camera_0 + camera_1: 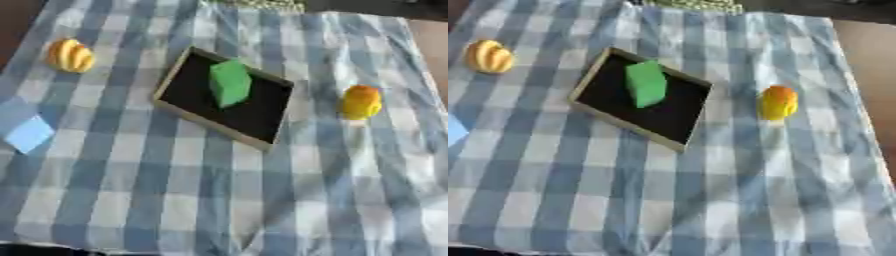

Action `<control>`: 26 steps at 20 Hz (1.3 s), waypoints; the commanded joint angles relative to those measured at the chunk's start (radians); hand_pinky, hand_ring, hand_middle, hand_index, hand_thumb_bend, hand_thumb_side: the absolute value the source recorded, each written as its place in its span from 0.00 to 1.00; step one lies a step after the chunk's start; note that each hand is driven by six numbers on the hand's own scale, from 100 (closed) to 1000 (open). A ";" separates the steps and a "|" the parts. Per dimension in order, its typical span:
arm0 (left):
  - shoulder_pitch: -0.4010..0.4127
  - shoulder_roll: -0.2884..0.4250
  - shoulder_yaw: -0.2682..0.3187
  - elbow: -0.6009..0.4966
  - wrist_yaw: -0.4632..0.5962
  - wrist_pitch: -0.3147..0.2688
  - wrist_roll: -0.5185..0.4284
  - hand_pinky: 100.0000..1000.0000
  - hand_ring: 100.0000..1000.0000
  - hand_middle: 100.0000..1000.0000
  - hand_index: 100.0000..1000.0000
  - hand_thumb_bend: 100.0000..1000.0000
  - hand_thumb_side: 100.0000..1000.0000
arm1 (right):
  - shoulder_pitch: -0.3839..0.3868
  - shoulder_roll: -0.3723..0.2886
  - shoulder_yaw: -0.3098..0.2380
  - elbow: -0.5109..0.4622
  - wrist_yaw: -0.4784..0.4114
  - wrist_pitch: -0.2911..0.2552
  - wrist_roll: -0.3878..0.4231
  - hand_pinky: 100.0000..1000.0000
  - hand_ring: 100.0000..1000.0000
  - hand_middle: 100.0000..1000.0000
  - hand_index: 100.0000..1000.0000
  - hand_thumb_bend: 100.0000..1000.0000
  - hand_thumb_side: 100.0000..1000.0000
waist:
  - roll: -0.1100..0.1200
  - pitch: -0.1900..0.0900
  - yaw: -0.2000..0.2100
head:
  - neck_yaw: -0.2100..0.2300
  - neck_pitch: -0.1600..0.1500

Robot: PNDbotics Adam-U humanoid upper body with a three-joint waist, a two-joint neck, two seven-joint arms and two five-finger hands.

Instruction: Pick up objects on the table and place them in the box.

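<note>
Neither of my hands shows in the two views, so I cannot tell how open my fingers are or whether they hold anything. The box (262, 142) lies in the middle of the checked cloth (219, 200) on the bench, with a green block (229, 82) already inside. Three things wait outside: a yellow-orange toy (360, 101) on my right side, a ridged yellow thing (70, 56) far on my left, and a light blue piece (30, 134) on my left (a thick block). The toy seems nearest to the box, so my right hand should reach it.
</note>
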 commanded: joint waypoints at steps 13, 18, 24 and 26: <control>-0.006 0.022 0.007 -0.015 0.001 0.003 -0.004 1.00 0.75 0.70 0.83 0.00 0.58 | -0.004 -0.150 0.017 0.002 0.061 -0.017 0.048 0.89 0.73 0.63 0.83 0.00 0.36 | -0.008 -0.017 0.002 | -0.004 0.014; -0.005 0.030 0.003 -0.015 0.000 0.002 -0.007 1.00 0.75 0.71 0.83 0.00 0.58 | -0.006 -0.379 0.098 0.031 0.166 -0.055 0.099 0.87 0.80 0.77 0.89 0.00 0.12 | -0.011 -0.019 0.007 | -0.013 0.011; -0.011 0.041 -0.004 -0.015 0.002 0.001 -0.014 1.00 0.75 0.71 0.83 0.00 0.58 | -0.024 -0.559 0.199 0.063 0.240 -0.071 0.209 0.87 0.85 0.84 0.93 0.00 0.12 | -0.017 -0.019 0.014 | -0.021 0.005; -0.012 0.042 -0.006 -0.015 0.003 0.002 -0.016 1.00 0.75 0.71 0.83 0.00 0.58 | -0.036 -0.584 0.227 0.068 0.260 -0.075 0.240 0.87 0.86 0.85 0.94 0.00 0.14 | -0.019 -0.019 0.017 | -0.025 0.002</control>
